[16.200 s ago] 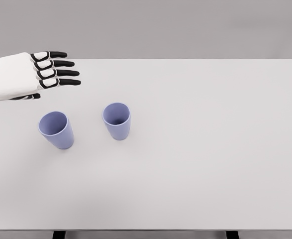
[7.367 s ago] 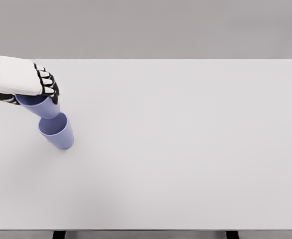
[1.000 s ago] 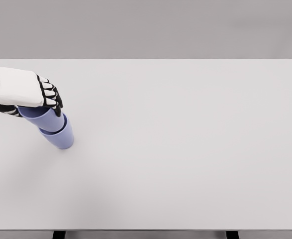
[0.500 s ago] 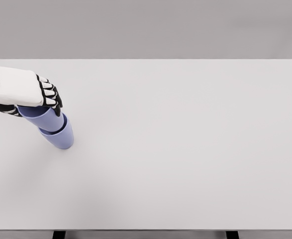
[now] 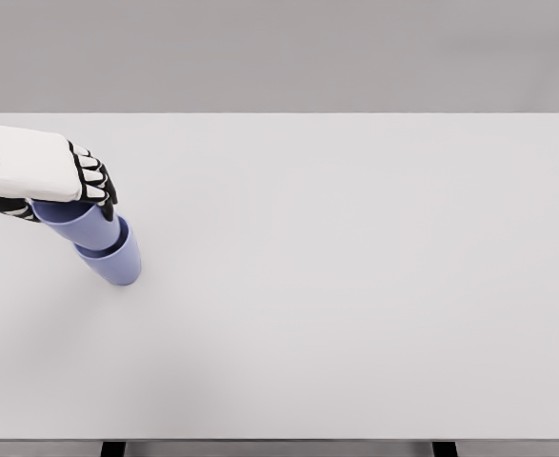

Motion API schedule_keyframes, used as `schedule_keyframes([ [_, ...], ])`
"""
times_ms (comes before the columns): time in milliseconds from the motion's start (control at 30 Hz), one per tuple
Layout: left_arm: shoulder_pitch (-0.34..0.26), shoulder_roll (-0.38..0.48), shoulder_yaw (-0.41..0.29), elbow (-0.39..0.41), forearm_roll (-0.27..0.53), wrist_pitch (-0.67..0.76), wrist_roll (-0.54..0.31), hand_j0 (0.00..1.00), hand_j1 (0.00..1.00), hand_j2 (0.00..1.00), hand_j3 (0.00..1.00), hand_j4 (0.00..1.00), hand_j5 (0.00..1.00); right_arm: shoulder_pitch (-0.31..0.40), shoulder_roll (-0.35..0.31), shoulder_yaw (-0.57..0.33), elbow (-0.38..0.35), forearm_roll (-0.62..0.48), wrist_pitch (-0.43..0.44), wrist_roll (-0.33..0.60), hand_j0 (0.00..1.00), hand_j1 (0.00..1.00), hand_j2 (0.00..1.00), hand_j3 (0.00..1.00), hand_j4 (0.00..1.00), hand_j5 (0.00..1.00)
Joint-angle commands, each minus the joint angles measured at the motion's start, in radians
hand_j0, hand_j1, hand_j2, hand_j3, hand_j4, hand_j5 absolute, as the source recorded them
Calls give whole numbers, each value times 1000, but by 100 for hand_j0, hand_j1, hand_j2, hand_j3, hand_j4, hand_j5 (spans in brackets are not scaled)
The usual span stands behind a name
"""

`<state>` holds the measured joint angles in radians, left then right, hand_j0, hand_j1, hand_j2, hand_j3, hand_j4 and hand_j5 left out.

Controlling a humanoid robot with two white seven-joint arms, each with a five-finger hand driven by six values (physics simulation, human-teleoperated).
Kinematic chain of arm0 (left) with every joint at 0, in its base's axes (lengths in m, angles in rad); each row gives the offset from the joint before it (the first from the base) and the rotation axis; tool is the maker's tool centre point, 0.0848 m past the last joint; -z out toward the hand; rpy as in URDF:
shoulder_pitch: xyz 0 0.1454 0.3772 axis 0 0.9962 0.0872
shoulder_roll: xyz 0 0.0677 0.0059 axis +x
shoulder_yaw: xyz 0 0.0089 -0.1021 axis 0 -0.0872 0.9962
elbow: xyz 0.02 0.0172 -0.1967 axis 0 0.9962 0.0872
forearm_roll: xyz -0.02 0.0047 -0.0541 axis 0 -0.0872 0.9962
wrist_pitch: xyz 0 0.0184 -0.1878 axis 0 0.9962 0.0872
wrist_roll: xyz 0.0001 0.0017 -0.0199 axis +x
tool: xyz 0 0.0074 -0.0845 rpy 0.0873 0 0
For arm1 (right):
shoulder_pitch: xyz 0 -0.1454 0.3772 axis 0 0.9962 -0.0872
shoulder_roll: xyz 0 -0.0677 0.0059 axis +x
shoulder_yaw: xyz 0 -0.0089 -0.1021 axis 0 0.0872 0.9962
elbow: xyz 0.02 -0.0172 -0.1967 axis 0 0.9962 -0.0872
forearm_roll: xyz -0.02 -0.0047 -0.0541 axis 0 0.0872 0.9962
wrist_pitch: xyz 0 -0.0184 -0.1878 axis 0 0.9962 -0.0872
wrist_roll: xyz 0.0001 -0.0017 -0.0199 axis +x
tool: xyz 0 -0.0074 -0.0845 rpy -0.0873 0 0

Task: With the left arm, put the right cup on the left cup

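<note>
- Our left hand (image 5: 46,171) wraps its fingers (image 5: 96,181) around the upper lilac plastic cup (image 5: 81,225), tilted and partly nested in the lower lilac cup (image 5: 113,262) near the white table's (image 5: 355,286) left edge.
- We straighten it, press down, then release.

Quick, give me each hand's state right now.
Left hand: closed on the upper cup, which sits in the lower cup.
Right hand: not in view.
</note>
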<state>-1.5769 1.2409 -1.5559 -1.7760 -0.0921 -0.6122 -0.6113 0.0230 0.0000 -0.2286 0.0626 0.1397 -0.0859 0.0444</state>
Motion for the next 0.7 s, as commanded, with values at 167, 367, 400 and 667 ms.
schedule_keyframes([
  [167, 0, 0, 2, -2, -1, 1, 0, 75, 75, 75, 75, 75, 75, 0, 0, 0, 0, 0, 0, 0, 100, 100, 100, 100, 100, 100],
  [367, -2, 0, 5, -2, 0, 1, 0, 76, 76, 76, 76, 76, 76, 0, 0, 0, 0, 0, 0, 0, 100, 100, 100, 100, 100, 100],
  [400, -2, -1, 5, -2, 2, 1, 0, 76, 76, 76, 76, 76, 76, 0, 0, 0, 0, 0, 0, 0, 100, 100, 100, 100, 100, 100],
  [667, -2, -8, 5, -2, 0, 1, 0, 80, 80, 80, 80, 80, 80, 0, 0, 0, 0, 0, 0, 0, 100, 100, 100, 100, 100, 100],
])
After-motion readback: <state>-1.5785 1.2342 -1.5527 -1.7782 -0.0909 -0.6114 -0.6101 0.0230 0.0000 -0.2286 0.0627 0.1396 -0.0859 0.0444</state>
